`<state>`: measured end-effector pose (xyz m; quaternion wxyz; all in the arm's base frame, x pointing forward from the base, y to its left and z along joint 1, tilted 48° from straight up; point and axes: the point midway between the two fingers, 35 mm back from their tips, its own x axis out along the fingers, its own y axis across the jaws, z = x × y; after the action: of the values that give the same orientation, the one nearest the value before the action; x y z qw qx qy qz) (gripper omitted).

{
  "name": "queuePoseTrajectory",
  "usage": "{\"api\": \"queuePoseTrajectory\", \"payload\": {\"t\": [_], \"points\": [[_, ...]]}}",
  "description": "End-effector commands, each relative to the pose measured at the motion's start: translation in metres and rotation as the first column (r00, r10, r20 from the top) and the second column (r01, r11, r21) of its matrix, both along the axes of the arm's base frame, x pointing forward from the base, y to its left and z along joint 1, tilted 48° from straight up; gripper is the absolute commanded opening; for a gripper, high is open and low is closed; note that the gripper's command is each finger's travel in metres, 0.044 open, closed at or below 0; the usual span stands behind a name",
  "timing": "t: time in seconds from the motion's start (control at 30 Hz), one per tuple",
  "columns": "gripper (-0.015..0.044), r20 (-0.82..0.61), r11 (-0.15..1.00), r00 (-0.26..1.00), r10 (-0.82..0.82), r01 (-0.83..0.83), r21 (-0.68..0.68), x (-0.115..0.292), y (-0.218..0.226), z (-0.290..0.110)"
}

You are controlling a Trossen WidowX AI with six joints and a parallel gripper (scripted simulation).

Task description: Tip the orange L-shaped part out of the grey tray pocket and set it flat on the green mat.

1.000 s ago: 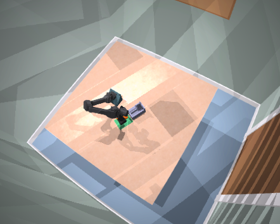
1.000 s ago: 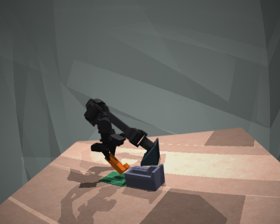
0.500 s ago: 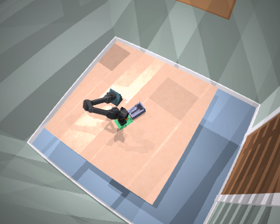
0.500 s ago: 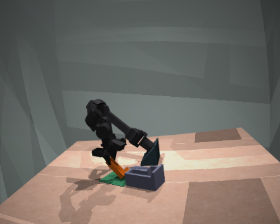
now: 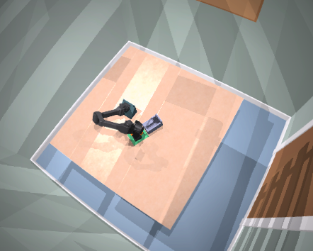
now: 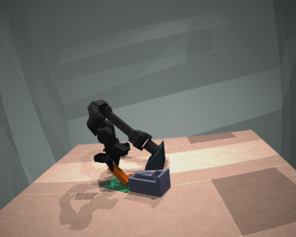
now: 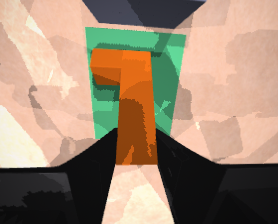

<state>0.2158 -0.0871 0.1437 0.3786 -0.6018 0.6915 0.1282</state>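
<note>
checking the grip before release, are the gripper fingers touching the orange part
Touching. In the wrist view both dark fingers press against the sides of the orange part, with no gap on either side.

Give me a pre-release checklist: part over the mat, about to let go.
1. Grip: gripper shut on the orange L-shaped part, pinching its straight end. Ok.
2. Part out of the pocket: grey tray shows an open pocket. Ok.
3. Over the target: wrist view shows the part framed by the green mat, L-end within the mat's outline. Ok.
4. Lying flat: exterior view shows the part slanting, low end at the mat, held end raised. Not ok.
5. Low end touching the mat: cannot tell.
6. Top side up: cannot tell.
</note>
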Motion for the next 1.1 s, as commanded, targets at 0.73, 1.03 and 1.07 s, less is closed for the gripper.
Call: {"api": "queuePoseTrajectory", "payload": {"t": [0.73,1.03,1.07], "points": [[0.04,0.0,1.0,1.0,0.0,0.0,0.0,0.0,0.0,0.0],[0.04,0.0,1.0,1.0,0.0,0.0,0.0,0.0,0.0,0.0],[0.04,0.0,1.0,1.0,0.0,0.0,0.0,0.0,0.0,0.0]]}}
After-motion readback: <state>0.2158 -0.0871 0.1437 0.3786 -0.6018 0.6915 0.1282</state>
